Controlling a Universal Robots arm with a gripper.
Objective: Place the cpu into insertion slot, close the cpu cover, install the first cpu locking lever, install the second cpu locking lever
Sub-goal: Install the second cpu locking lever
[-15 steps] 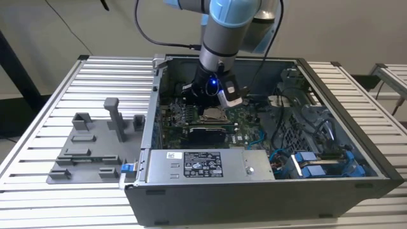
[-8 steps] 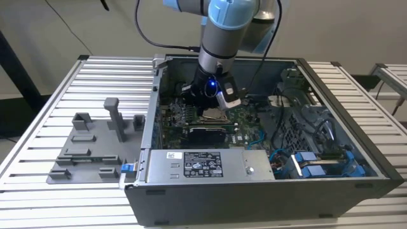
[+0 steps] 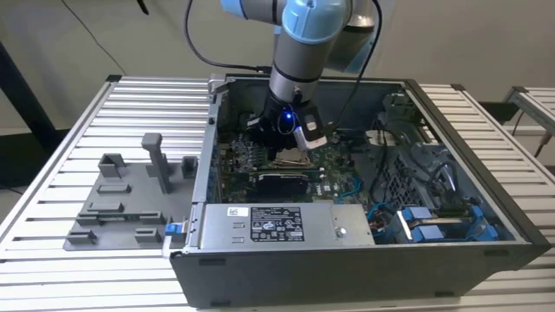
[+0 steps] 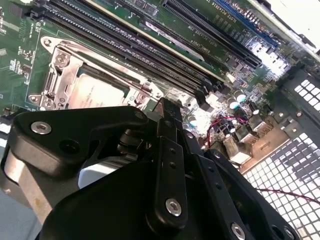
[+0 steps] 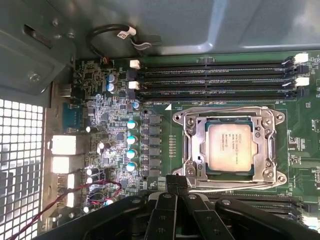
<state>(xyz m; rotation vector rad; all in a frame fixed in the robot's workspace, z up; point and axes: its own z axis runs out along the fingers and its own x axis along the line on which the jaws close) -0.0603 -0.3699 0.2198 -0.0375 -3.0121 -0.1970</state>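
The cpu (image 5: 229,147) sits in the insertion slot (image 5: 229,169), the cpu cover (image 5: 194,145) lying flat around it; print on its lid is too fine to read. The gripper (image 5: 176,183) hovers near the socket's seven o'clock corner, its fingers pressed together, holding nothing.

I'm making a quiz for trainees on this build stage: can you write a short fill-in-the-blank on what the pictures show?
1. The cpu lies inside the insertion ____.
2. The cpu cover is ____ over the chip.
3. The tool hangs beside the socket, inside the open computer ____.

Missing words: slot; closed; case
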